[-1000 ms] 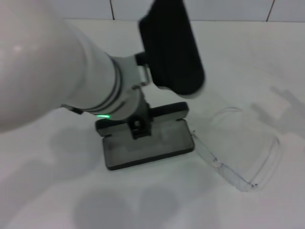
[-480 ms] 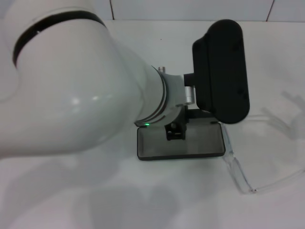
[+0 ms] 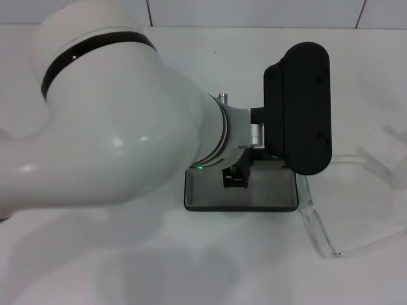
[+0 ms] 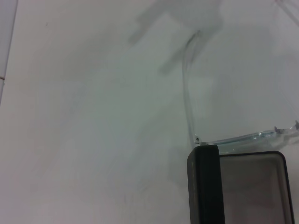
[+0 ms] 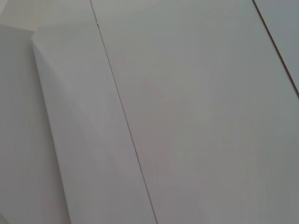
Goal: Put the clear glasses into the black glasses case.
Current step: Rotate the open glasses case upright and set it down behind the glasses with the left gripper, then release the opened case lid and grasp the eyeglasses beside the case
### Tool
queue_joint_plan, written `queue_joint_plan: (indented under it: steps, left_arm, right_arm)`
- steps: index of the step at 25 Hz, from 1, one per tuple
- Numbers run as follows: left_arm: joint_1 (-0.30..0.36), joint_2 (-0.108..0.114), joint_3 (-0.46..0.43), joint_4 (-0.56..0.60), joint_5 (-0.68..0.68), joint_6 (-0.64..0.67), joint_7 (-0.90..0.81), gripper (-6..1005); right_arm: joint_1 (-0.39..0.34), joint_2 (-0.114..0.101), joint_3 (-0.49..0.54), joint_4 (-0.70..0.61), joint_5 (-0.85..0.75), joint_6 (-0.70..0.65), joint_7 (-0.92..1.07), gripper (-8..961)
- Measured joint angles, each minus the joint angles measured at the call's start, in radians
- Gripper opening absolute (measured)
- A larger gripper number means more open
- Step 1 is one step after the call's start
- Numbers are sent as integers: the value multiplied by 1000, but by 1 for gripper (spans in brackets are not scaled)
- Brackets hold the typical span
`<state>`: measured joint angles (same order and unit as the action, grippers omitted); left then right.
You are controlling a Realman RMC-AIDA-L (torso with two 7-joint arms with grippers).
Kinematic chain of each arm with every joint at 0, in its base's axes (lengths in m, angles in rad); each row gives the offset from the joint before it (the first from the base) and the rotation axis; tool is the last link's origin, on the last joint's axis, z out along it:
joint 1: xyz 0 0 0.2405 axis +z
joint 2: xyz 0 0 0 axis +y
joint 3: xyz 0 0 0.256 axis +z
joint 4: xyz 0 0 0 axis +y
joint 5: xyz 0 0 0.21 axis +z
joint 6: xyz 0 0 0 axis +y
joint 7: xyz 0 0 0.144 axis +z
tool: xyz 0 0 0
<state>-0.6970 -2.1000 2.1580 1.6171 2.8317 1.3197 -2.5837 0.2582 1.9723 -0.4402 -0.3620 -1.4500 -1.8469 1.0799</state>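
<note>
The black glasses case (image 3: 241,194) lies open on the white bench (image 3: 191,267). Its grey inside faces up. The head view shows the big white left arm (image 3: 114,133) reaching across the bench, right over the case. Its black end part covers the back of the case, so the lid cannot be seen well. The left claw itself is hidden there, and nobody can tell from these views if it is apart or together.

The clear glasses (image 3: 318,222) lie on the bench just beside the right end of the case. They are not in the case yet. In the left wrist view, the clear glasses (image 4: 243,138) seem to touch the corner of the black glasses case (image 4: 233,186), or sit very close to it. One clear arm stretches away over the bench.

The right claw does not show anywhere. The right wrist view shows only a plain white wall (image 5: 187,116), so that arm looks parked.

A few things could go wrong from here. The glasses are see-through and hard to spot, so the claw could miss them or grab only a thin arm. Then they might twist or slip out. They sit so close to the case that a push on one could shove the other. The glasses look about as long as the case, so if they go in crooked, an end could catch on the rim and stick out.
</note>
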Motion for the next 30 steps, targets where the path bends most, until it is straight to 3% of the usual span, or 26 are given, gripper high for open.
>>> queue_joint_plan:
  steps: [8,11,14,20,23,26,30]
  left_arm:
    - [0,1,2,0,1,-3,4,193]
    - [5,2,2,4,1,-1,13,375]
    - [11,3,-5,26,1,10,14,388]
    - [60,3,-65,187,-35,56,11,390]
    - [102,4,-151,282,-143,60,17,386]
    - [157,6,-293,333,-355,51,93,381]
    - [250,7,-494,304,-693,48,271,376]
  right_arm:
    - [5,-5,0,0,2,0,0,788]
    - [9,-6,0,0,2,4,0,787]
    - [14,-9,-9,-3,-3,25,0,785]
    - [77,-50,-92,-41,-122,97,82,782]
    - [95,-53,-117,-124,-174,90,163,781]
    - [93,-29,-182,-284,-222,88,278,779]
    - [90,4,-328,-543,-334,87,502,777]
